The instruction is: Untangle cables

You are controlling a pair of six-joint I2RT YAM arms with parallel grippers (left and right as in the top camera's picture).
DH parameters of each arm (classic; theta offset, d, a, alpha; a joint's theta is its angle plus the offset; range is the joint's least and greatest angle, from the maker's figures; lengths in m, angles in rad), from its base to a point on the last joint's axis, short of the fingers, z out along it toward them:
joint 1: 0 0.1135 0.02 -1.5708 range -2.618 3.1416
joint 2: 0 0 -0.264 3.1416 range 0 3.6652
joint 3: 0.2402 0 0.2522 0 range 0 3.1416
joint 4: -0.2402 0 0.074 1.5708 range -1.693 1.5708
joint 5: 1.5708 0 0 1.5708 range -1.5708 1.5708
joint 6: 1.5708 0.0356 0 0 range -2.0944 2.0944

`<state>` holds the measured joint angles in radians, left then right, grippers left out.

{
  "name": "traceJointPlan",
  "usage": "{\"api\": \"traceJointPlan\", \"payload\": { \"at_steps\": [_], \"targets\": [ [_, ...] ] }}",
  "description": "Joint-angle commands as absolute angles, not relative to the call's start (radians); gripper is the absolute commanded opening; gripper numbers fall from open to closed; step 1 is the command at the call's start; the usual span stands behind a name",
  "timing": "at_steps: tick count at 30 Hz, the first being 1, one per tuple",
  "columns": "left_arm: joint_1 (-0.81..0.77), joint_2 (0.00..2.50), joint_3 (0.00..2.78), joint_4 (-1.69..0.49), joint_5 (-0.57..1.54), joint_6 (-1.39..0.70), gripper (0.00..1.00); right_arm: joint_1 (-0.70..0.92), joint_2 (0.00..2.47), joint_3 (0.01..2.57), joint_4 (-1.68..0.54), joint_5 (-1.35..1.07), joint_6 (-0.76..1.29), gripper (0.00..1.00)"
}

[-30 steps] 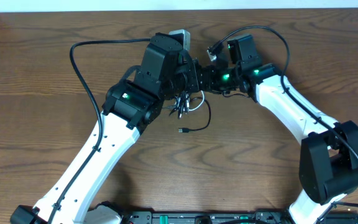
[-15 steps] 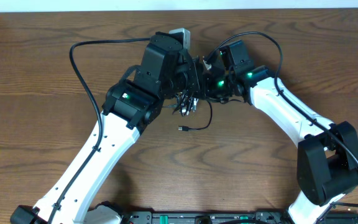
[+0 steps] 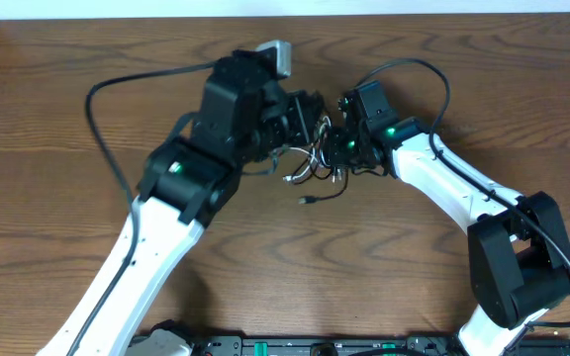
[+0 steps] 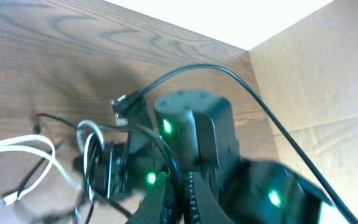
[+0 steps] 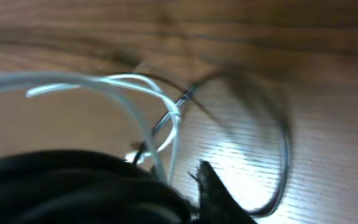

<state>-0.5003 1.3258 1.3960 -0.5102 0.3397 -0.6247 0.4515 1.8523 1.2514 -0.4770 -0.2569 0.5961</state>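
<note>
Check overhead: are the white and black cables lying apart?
No, the white cable and black cable are bunched in one tangle.

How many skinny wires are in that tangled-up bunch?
2. A white wire loops through the middle of the bunch, and a black wire curls out from its lower edge. Parts of the bunch are hidden, so there could be more.

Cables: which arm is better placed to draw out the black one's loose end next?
Right, likely. The black cable loops out from beside the right hand, its plug end on the table. The left hand is shut, farther from that end.
</note>
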Motion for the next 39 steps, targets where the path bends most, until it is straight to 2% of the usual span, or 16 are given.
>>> {"api": "traceJointPlan", "payload": {
  "at_steps": [1,9,15,16,19,21,28,35,39],
  "targets": [
    [-0.467,1.226,1.413,-0.518,0.351,-0.603,0.07,0.4,1.859,1.227,-0.513,-0.126,0.612,0.01],
    [-0.297,1.182,1.413,-0.767,0.208,-0.515,0.07,0.219,1.849,1.254,-0.59,-0.189,0.482,0.01],
    [-0.254,1.225,1.413,-0.826,0.204,-0.445,0.07,0.145,1.819,1.345,-0.7,-0.471,0.263,0.01],
    [-0.258,1.24,1.413,-0.825,0.223,-0.445,0.08,0.146,1.806,1.361,-0.719,-0.528,0.228,0.01],
    [-0.272,1.291,1.413,-0.816,0.305,-0.445,0.22,0.158,1.774,1.393,-0.759,-0.556,0.215,0.01],
    [-0.288,1.332,1.413,-0.804,0.373,-0.436,0.29,0.167,1.751,1.399,-0.764,-0.557,0.216,0.01],
    [-0.371,1.438,1.413,-0.664,0.572,-0.352,0.35,0.17,1.728,1.399,-0.787,-0.556,0.247,0.01],
    [-0.509,1.475,1.413,-0.566,0.574,-0.327,0.36,0.17,1.728,1.399,-0.795,-0.557,0.278,0.01],
    [-0.574,1.476,1.412,-0.544,0.508,-0.326,0.36,0.169,1.728,1.399,-0.803,-0.56,0.303,0.01]
  ]
}}
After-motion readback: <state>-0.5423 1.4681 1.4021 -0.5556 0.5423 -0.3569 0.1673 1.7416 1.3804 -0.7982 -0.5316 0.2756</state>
